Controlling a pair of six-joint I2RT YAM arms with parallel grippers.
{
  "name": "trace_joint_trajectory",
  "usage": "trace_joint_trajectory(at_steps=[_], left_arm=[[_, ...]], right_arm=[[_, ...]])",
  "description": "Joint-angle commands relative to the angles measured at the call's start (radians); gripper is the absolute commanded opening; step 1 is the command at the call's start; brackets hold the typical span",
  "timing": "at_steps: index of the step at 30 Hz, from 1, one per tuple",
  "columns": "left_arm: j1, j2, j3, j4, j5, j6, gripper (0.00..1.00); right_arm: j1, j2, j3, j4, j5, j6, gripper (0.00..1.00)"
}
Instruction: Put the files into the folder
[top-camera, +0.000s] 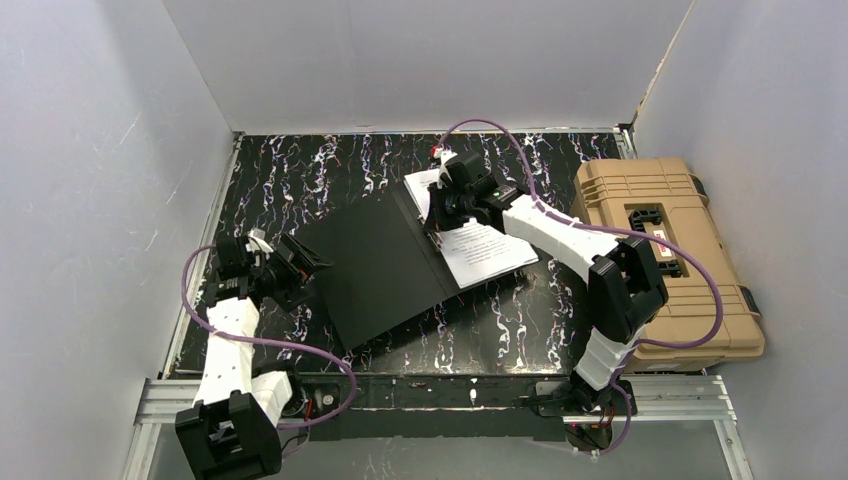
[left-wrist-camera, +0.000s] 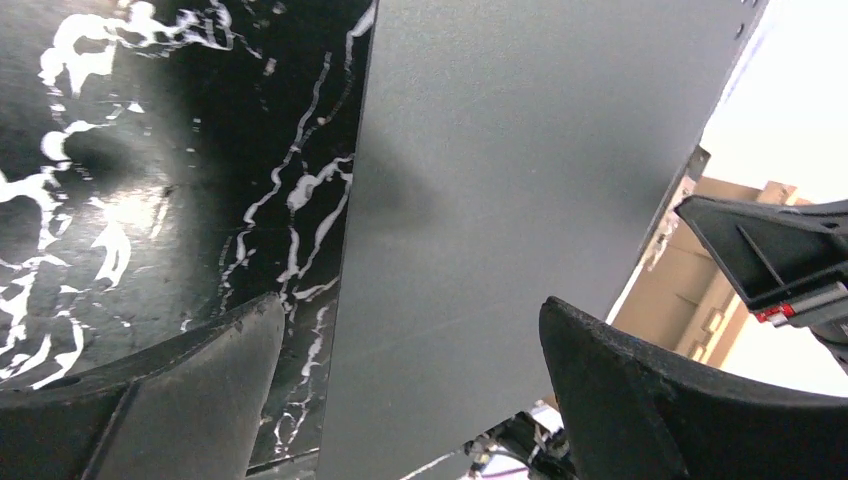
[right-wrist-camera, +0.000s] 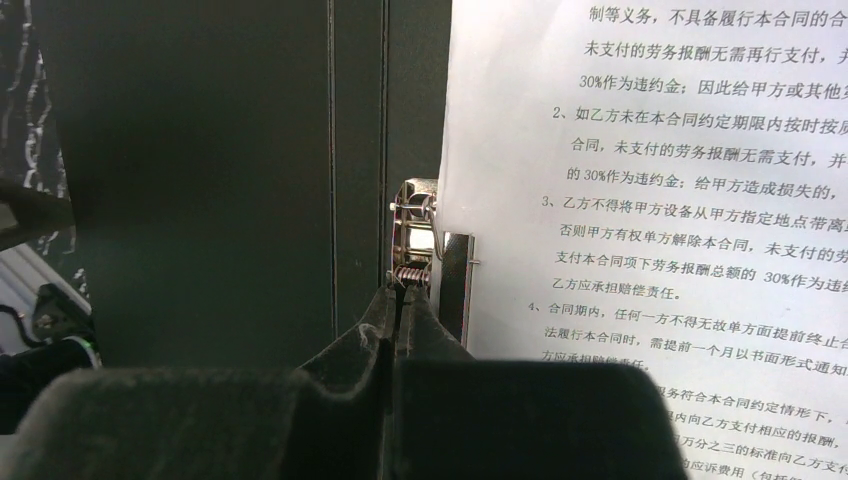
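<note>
The folder (top-camera: 380, 265) lies open in the middle of the table, black inside up. The files (top-camera: 485, 250), white sheets printed with black text, lie on its right half. My right gripper (top-camera: 442, 212) points down at the spine. In the right wrist view its fingertips (right-wrist-camera: 400, 290) are pressed together on the metal clip (right-wrist-camera: 418, 215), beside the files' left edge (right-wrist-camera: 650, 200). My left gripper (top-camera: 300, 262) is open and empty at the left edge of the folder's left flap (left-wrist-camera: 500, 200). Its fingers (left-wrist-camera: 200, 390) straddle that edge, apart from it.
A bulky tan plastic case (top-camera: 660, 250) with a black handle stands at the right of the table, close to my right arm. White walls close in the table at the left, back and right. The tabletop (top-camera: 300, 170) is black marble pattern.
</note>
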Motion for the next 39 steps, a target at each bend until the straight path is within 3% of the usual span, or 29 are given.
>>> trace_joint_trajectory(at_steps=[1,6,10,21,27,39], left_arm=[[0.015,0.002,-0.025,0.056,0.14,-0.02,0.98],[0.02,0.003,-0.045,0.108,0.218,-0.058,0.97],[0.02,-0.004,-0.066,0.159,0.273,-0.093,0.9],[0.021,-0.062,-0.054,0.094,0.249,-0.058,0.24],[0.021,-0.078,-0.015,0.041,0.234,-0.023,0.01],[0.02,-0.092,0.079,-0.086,0.168,0.078,0.0]], right_arm=[[-0.013,-0.068,0.08,0.034,-0.111,0.031,0.01],[-0.014,-0.061,0.099,0.043,-0.156,0.055,0.01],[-0.014,-0.061,0.098,0.047,-0.163,0.061,0.01],[-0.015,-0.067,0.039,0.046,-0.12,0.045,0.01],[-0.011,-0.063,0.003,0.039,-0.101,0.028,0.01],[0.06,-0.029,-0.064,0.062,-0.048,0.035,0.03]])
